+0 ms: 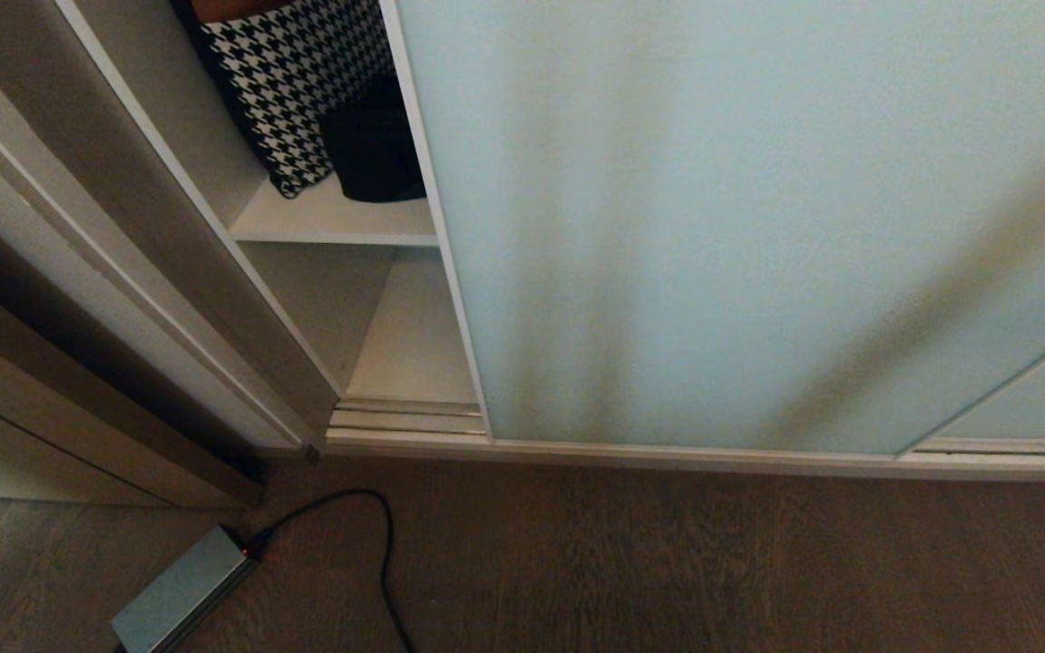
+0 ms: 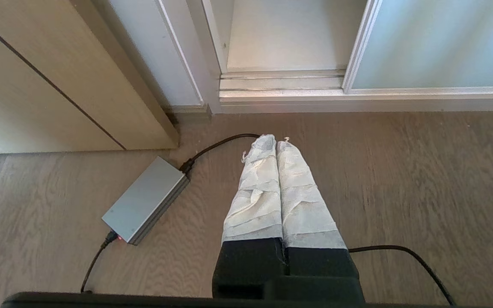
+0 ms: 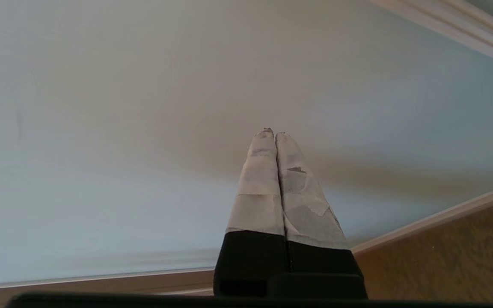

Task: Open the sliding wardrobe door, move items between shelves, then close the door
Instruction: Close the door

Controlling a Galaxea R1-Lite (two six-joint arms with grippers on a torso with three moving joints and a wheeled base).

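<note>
The sliding wardrobe door (image 1: 713,227), pale blue-green frosted glass in a thin off-white frame, covers most of the wardrobe and leaves a narrow gap at the left. In that gap a white shelf (image 1: 332,222) holds a black fabric bag (image 1: 373,150) beside a houndstooth bag (image 1: 291,86). Below it lies a bare lower shelf (image 1: 414,345). My right gripper (image 3: 274,134) is shut, its taped fingers pointing at the door's glass (image 3: 144,128), close to it; contact cannot be told. My left gripper (image 2: 276,140) is shut and hangs over the floor. Neither arm shows in the head view.
A grey power brick (image 2: 146,199) with black cables lies on the wood floor (image 1: 668,562) before the wardrobe's left corner. A wood-coloured panel (image 2: 58,85) stands at the left. The door's bottom track (image 1: 409,417) runs along the floor.
</note>
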